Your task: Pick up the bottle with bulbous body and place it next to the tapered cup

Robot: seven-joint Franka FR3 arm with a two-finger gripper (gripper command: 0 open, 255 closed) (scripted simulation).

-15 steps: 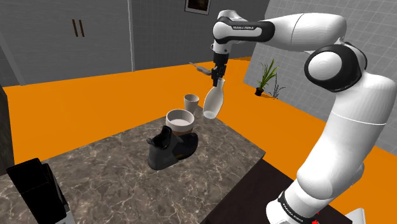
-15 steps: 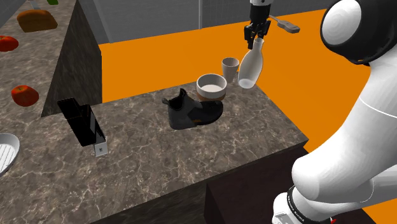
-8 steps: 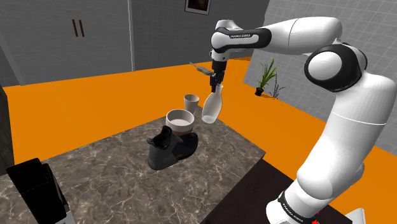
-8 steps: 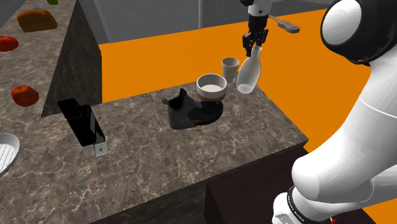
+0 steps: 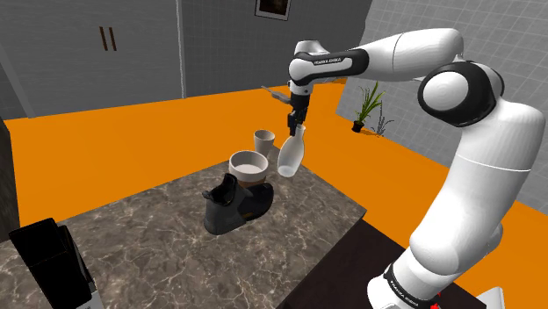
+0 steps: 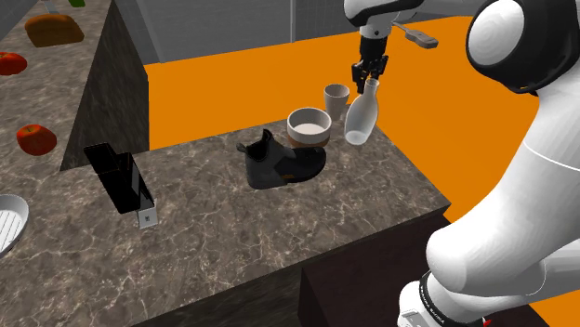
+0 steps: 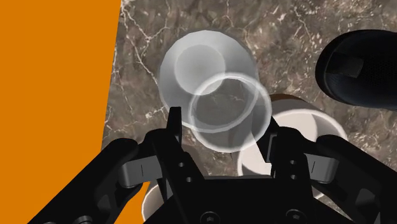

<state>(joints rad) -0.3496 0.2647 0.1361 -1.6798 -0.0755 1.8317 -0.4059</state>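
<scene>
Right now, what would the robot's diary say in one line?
pincer: shut on bottle | bottle pose: held by neck, tilted, over counter | tapered cup: upright, close by

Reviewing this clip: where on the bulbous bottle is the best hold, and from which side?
The narrow neck, from above, as the hand has it now. The bottle hangs mouth-up and slightly tilted. Its neck is slim enough to clasp, while the round, wider body below would likely slip.

Tapered cup point(image 7: 154, 205) mostly hidden behind pincer point(image 7: 224, 125) in wrist view.
</scene>
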